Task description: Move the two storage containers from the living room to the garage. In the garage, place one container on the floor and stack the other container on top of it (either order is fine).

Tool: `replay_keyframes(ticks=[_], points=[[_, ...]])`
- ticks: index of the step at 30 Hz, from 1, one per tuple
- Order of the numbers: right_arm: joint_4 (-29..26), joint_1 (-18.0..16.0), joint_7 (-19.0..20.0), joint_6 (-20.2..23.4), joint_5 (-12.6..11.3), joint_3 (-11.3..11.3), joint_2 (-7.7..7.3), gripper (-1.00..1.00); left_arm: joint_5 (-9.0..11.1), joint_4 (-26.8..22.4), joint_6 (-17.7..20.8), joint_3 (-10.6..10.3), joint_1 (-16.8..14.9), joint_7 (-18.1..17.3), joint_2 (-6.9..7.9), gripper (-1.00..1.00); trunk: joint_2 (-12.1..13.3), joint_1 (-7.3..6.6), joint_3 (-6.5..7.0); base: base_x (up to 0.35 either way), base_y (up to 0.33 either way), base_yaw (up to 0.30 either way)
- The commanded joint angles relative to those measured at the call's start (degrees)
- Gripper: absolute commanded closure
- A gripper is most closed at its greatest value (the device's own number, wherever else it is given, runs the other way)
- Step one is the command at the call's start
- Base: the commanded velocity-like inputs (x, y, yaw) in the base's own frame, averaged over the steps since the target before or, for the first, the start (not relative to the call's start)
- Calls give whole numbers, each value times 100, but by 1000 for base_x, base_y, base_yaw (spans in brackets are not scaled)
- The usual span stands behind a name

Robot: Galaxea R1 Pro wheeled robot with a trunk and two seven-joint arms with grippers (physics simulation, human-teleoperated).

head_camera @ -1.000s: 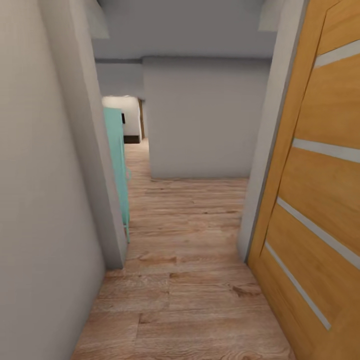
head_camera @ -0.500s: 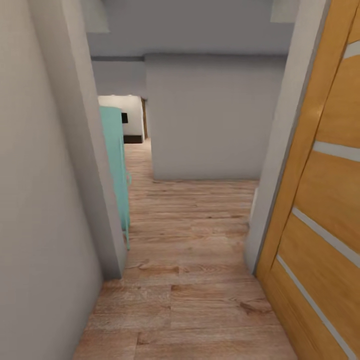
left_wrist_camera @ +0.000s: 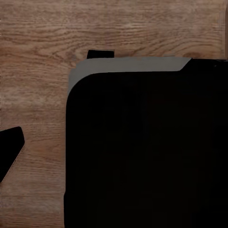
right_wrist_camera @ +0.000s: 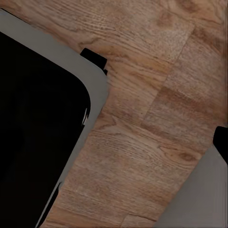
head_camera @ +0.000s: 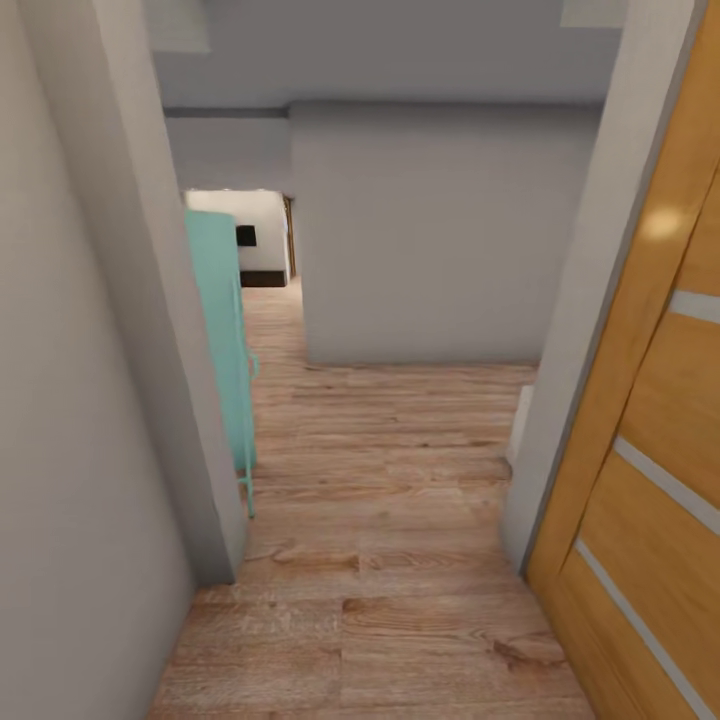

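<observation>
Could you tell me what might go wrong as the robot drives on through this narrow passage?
1. The gap is tight: the grey wall corner on the left and the orange-brown door on the right both stand close to the path, so the base could clip either.
2. A turquoise cabinet juts out just past the left corner, so turning left early may catch it.
3. The grey wall ahead blocks the straight line across the wood plank floor, so a turn will be needed.

Plank floor (head_camera: 380, 480) open ahead; wall (head_camera: 90, 420) left, door (head_camera: 650, 450) right.
</observation>
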Motion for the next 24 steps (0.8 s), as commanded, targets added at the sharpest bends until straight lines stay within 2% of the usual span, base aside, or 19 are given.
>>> replay_keyframes(ticks=[1,8,11,13,14,15,18,24], points=[[17,-7,31,-34,-60,39,2,-100,21,2,-15,8,-2,-3,-1,-100,-2,3,-5,322,0,0],[17,-7,31,-27,-60,59,5,-100,21,4,-16,9,-2,-8,7,-100,-2,3,-5,322,0,0],[-19,-7,31,-30,-60,70,90,-100,21,4,-16,7,-2,-8,4,-100,-2,3,-5,322,0,0],[-94,-7,31,-32,-58,67,252,-100,21,4,-16,8,-2,-8,0,-100,-2,3,-5,322,0,0],[-134,-7,32,-31,-60,66,444,-100,21,4,-16,8,-2,-8,-1,-100,-2,3,-5,322,0,0],[-150,-7,32,-30,-62,65,548,-100,21,4,-16,8,-2,-8,-1,-100,-2,3,-5,322,0,0],[-172,-7,33,-26,-62,65,699,-100,21,4,-16,9,-2,-7,5,-100,-2,3,-5,322,0,0],[-176,-7,36,-25,-52,57,659,-100,21,4,-16,9,-2,-8,6,-100,-2,3,-5,322,0,0]])
